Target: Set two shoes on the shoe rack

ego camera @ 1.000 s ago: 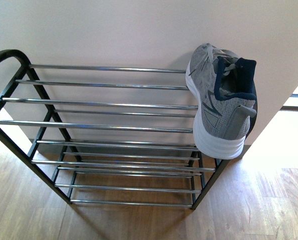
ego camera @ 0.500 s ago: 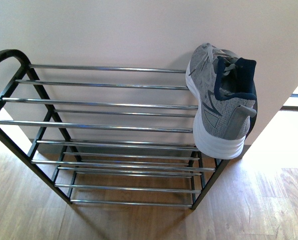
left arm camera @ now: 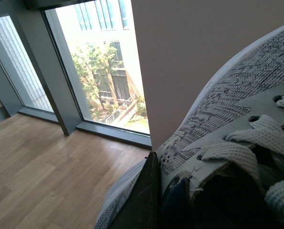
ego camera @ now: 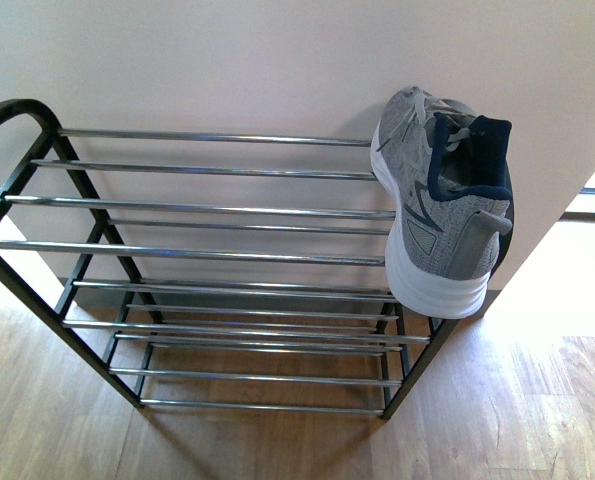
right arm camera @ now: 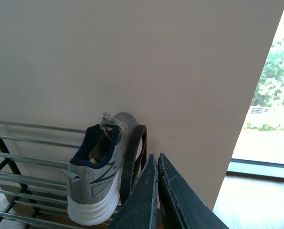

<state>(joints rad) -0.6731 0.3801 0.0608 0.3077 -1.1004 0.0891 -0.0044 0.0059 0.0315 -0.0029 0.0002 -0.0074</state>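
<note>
1. Grey knit first: one sneaker (ego camera: 437,200) already rests on the top tier of the shoe rack (ego camera: 207,210), at the 3 o'clock end of the bars, toe towards 12 o'clock near the wall (ego camera: 277,60) and white heel overhanging the front bar towards 6 o'clock
2. That counts as one shoe of the two placed; it leans a little against the rack's end loop, yet it looks settled
3. In the left wrist view a second sneaker (left arm camera: 237,109) fills the frame from very close, laces and knit upper showing, with wooden floor (left arm camera: 41,167) and a window (left arm camera: 103,71) well beyond it
4. One dark finger of the left end effector (left arm camera: 157,188) lies against that shoe's collar; the other finger is hidden, so I judge it is clamped on the shoe and carrying it off the floor
5. Right end effector (right arm camera: 157,191) has its fingers pressed together with nothing between them, and it hangs near the rack's 3 o'clock end
6. Neither arm shows in the front view
7. Left to do, by my reading: bring the carried shoe to the free chrome bars towards 9 o'clock of the placed one, set it down and let go
</note>
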